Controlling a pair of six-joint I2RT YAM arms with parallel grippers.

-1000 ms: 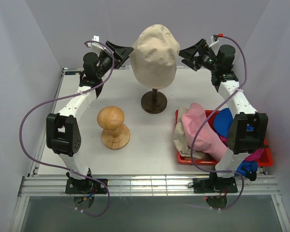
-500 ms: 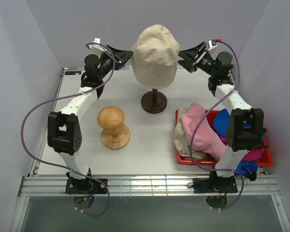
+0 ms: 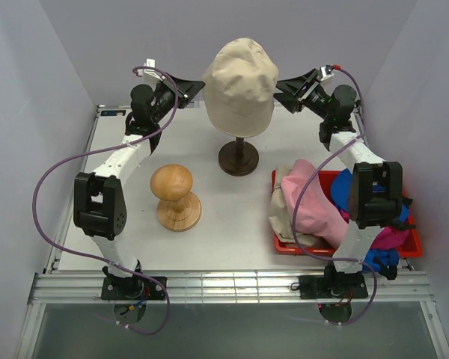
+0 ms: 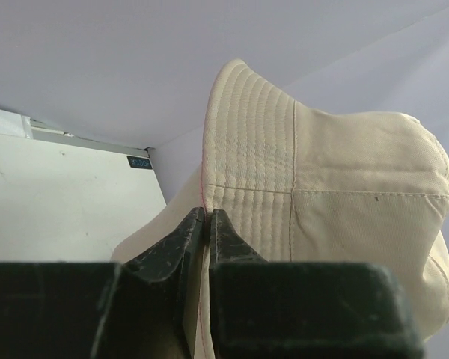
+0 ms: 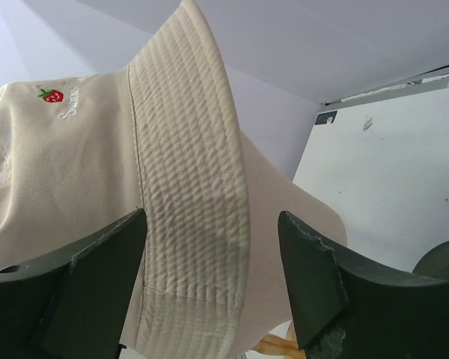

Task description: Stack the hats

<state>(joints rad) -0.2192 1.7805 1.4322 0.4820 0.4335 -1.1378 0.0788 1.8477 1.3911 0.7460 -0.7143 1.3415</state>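
The beige bucket hat (image 3: 241, 86) is sitting high on its form atop the dark stand (image 3: 239, 158) at the back of the table, and both arms are reaching in at its brim (image 5: 187, 149) from either side. The left gripper (image 4: 207, 217) is pinching the brim edge, fingers clenched with only a sliver of cloth between them. The right gripper (image 5: 211, 221) is straddling the opposite side of the brim with its fingers spread wide, touching nothing that I can see.

The other hats are lying heaped in the red tray (image 3: 278, 243) to the right: the pink bucket hat (image 3: 314, 206) on top, the blue cap (image 3: 346, 187) and the magenta cap (image 3: 393, 238) poking out beneath the right arm. The wooden hat block (image 3: 176, 197) is standing bare on the left.

To my eye this hat is light and floppy. The stitched brim looks like the firmest part, so it is the sensible hold; a one-sided pull would likely just fold it.
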